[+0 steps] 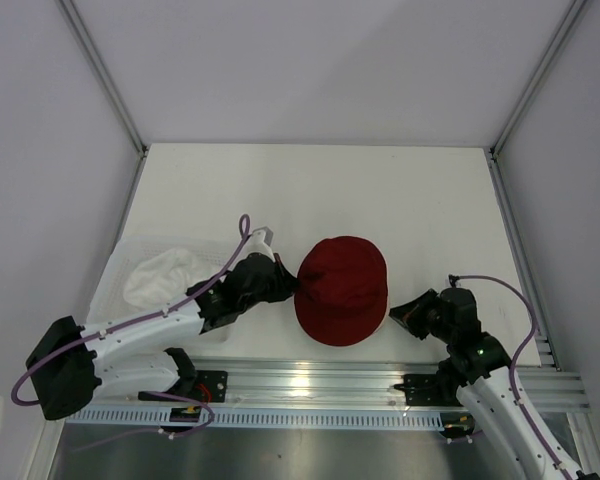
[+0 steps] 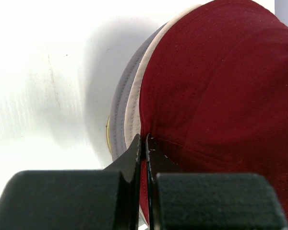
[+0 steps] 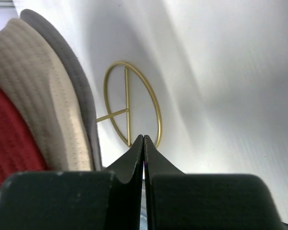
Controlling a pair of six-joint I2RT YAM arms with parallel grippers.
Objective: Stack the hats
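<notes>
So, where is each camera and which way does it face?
Top external: above, behind arms, looks down on table, red hat, white hat; both arms show.
Left wrist: on left arm, looks along left gripper, shut on red hat; beige hat underneath.
Right wrist: on right arm, looks past shut right gripper at beige hat, gold ring.
Both wrists share beige hat.

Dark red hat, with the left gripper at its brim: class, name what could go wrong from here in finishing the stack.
1. The left gripper looks shut on the dark red hat at its brim; withdrawing without opening could drag it off the beige hat beneath.
2. The white hat lies in the clear tray; lifting it might pull the tray along.
3. The shut right gripper sits right by the gold ring and could knock it.
</notes>
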